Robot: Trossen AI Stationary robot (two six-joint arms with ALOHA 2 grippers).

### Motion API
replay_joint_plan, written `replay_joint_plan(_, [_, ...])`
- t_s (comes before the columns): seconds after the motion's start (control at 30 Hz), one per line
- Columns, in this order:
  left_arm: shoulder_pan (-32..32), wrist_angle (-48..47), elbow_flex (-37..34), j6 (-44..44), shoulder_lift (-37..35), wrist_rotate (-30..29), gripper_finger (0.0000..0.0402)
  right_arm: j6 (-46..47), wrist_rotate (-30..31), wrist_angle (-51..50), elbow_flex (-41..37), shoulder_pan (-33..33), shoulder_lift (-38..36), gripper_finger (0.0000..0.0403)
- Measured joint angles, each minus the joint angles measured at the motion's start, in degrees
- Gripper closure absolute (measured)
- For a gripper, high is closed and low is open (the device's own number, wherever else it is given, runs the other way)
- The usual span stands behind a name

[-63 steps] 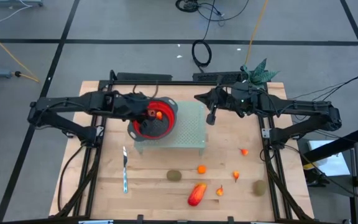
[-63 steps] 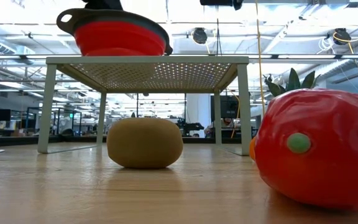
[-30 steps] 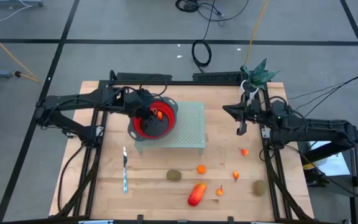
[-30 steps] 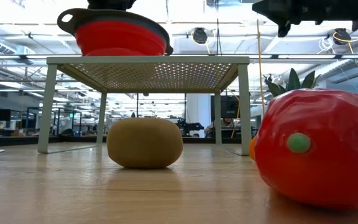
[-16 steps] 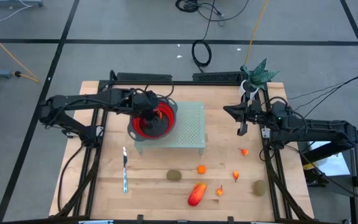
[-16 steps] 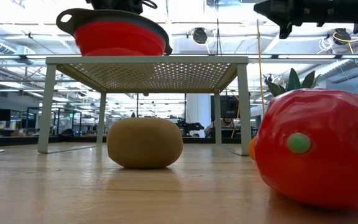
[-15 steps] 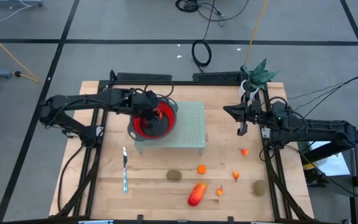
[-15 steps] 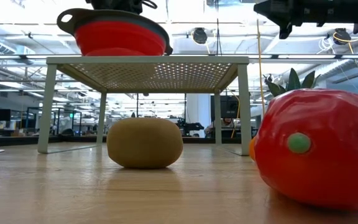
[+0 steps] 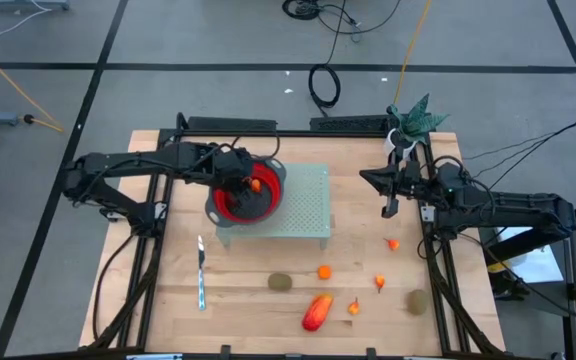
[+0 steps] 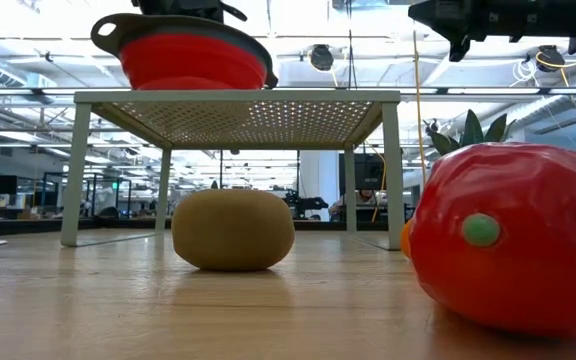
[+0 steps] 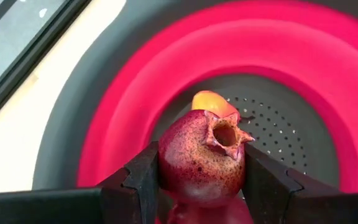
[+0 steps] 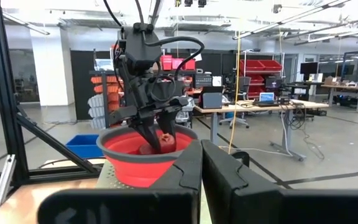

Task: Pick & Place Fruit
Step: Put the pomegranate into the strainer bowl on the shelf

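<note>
Over the bowl (image 9: 240,203), left gripper (image 11: 201,180) clamps a pomegranate (image 11: 202,158).
Release too high and it may bounce out; right gripper (image 9: 388,207) waits closed.

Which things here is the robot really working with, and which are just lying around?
Part of the job:
- dark-red fruit, held in the left gripper over the red bowl
- brown-green oval
- big red-orange piece
- small orange pieces

Just lying about:
- silver knife
- white rack
- right gripper, shut, waiting
</note>
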Motion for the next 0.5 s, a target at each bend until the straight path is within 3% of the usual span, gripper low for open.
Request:
replay_joint_plan(0.23, [0.0, 0.0, 0.0, 1.67, 0.0, 1.42, 0.0217, -0.29, 0.02, -0.02, 0.0, 0.01, 0.0, 0.0403])
replay_joint_plan(0.5, [0.0, 0.0, 0.0, 2.0, 0.0, 1.4, 0.0153, -0.36, 0.02, -0.02, 0.02, 0.02, 0.0, 0.0403])
